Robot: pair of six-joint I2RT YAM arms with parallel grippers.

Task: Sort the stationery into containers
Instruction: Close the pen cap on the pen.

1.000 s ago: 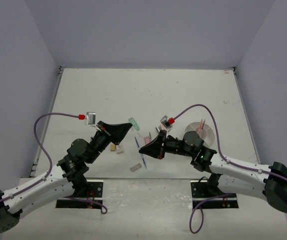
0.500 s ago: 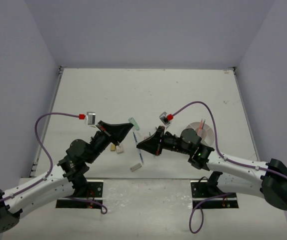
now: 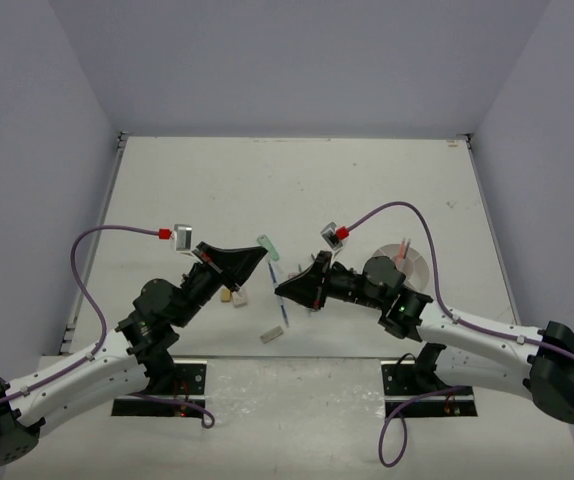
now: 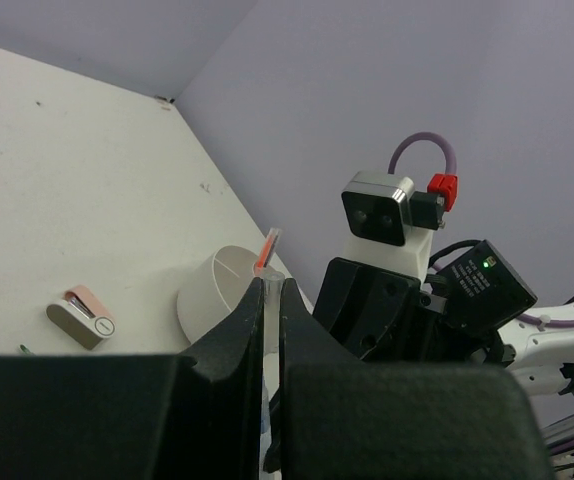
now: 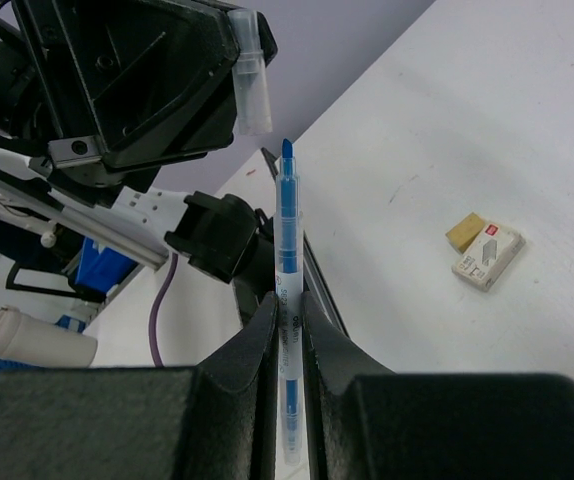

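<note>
Overhead looks down from above and behind me; wrist cameras hug my jaws, facing each other; overhead and left wrist share the round white cup (image 3: 429,268) (image 4: 212,295).

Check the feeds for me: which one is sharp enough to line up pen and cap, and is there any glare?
Right wrist: blue pen in the right gripper and clear cap in the left gripper are sharp; only the near finger bases blur. Left wrist: dark, soft fingers fill the bottom. Top external: even light, no glare, too distant for detail.
</note>
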